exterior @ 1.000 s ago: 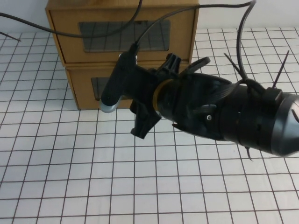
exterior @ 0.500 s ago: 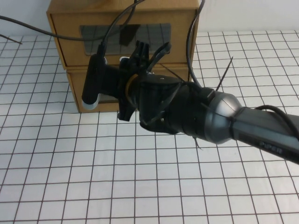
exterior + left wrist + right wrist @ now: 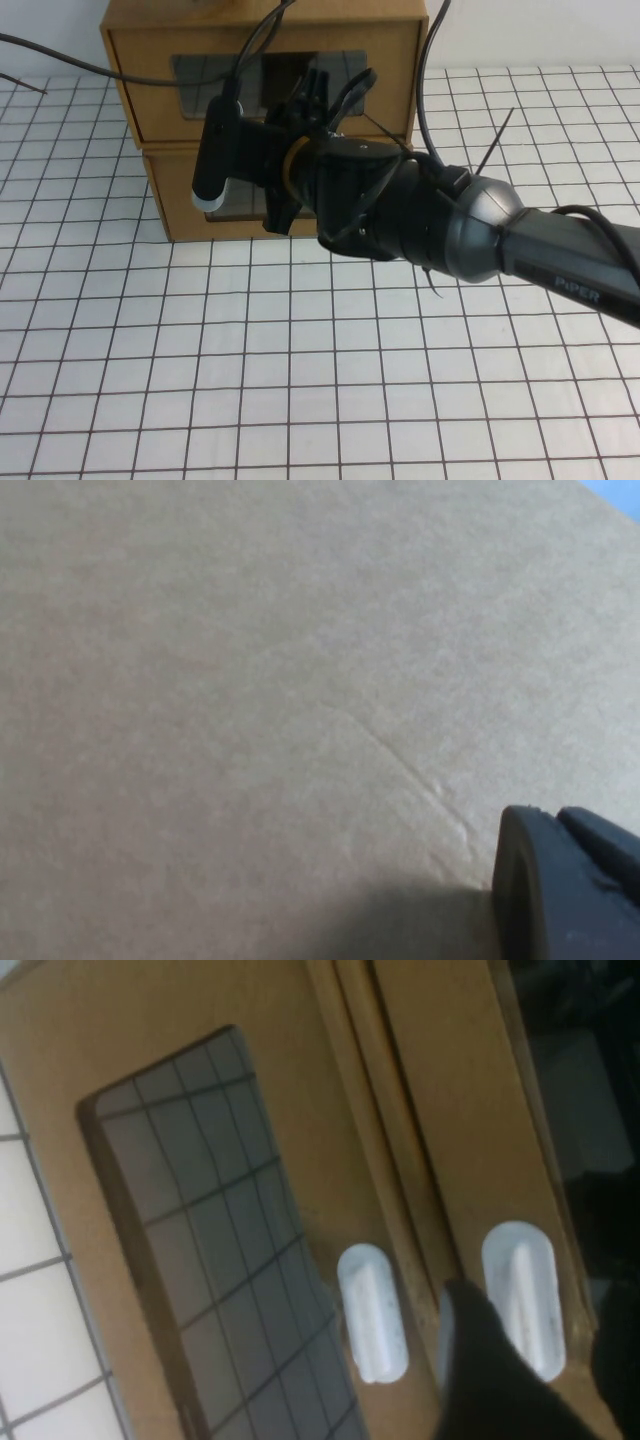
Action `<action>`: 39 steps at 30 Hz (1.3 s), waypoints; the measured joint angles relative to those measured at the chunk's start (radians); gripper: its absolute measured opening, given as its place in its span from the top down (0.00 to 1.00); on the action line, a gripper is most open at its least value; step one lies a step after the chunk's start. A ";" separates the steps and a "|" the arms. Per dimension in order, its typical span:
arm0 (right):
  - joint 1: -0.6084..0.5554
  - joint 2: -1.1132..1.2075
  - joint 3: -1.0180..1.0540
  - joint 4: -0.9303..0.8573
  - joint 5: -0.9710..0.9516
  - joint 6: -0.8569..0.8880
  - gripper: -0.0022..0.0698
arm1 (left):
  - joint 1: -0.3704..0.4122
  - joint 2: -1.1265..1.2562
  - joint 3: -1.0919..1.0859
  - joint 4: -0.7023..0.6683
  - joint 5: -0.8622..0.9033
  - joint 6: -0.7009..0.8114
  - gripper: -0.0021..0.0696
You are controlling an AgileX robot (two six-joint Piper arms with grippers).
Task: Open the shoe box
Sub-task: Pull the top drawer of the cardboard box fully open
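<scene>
Since a second ago the right arm has swung away from the lens and up toward the stacked boxes, and in the last half second it edged a little higher against their fronts.

Both boxes sit closed at the upper left of the high view. The upper shoe box (image 3: 140, 90) rests squarely on the lower shoe box (image 3: 175, 212), and each has a dark window in its front. In the right wrist view each front carries a white pull tab, one (image 3: 372, 1312) beside the gridded window and the other (image 3: 515, 1290) beside it.

The right end effector (image 3: 325, 95) is at the box fronts, released, with its jaws spread to either side of that second tab (image 3: 540, 1365).

The left end effector (image 3: 565, 885) hovers close over plain brown cardboard. Whether it is released or clenched cannot be told.

The gridded counter (image 3: 300, 380) fills the lower frame.
</scene>
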 joint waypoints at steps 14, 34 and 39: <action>-0.002 0.000 0.000 -0.002 -0.029 0.000 0.64 | 0.000 0.000 -0.002 0.000 0.002 0.000 0.97; -0.034 0.064 -0.058 0.005 -0.020 0.000 0.65 | 0.000 0.000 -0.002 -0.004 0.015 0.000 0.97; -0.034 0.070 -0.058 0.005 -0.022 0.000 0.65 | 0.000 0.000 -0.002 -0.004 0.015 0.000 0.97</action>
